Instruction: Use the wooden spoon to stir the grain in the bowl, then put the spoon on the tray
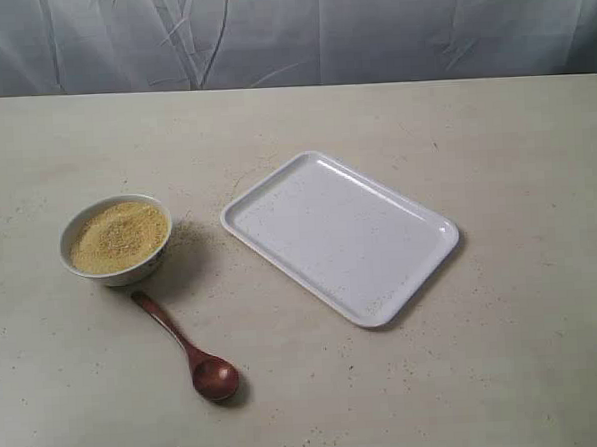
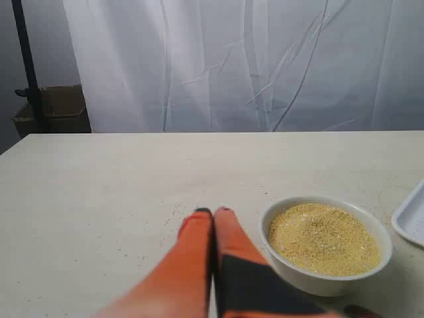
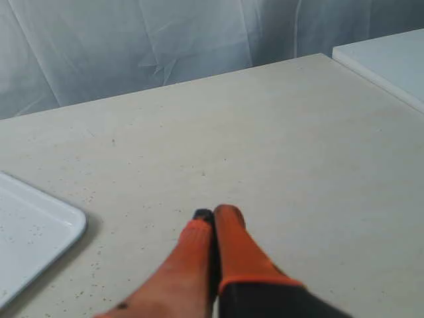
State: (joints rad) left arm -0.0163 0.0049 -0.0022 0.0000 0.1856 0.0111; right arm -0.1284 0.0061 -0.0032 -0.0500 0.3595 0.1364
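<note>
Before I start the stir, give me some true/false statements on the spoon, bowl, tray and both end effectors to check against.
1. The dark reddish-brown wooden spoon lies on the table beside the small round white bowl. True.
2. The flat white rectangular tray holds the spoon. False: the spoon is on the table, apart from the tray.
3. The bowl holds yellow-tan grain. True.
4. The left end effector grips the spoon. False: it is shut on nothing.
5. The right end effector is open. False: it is shut.
</note>
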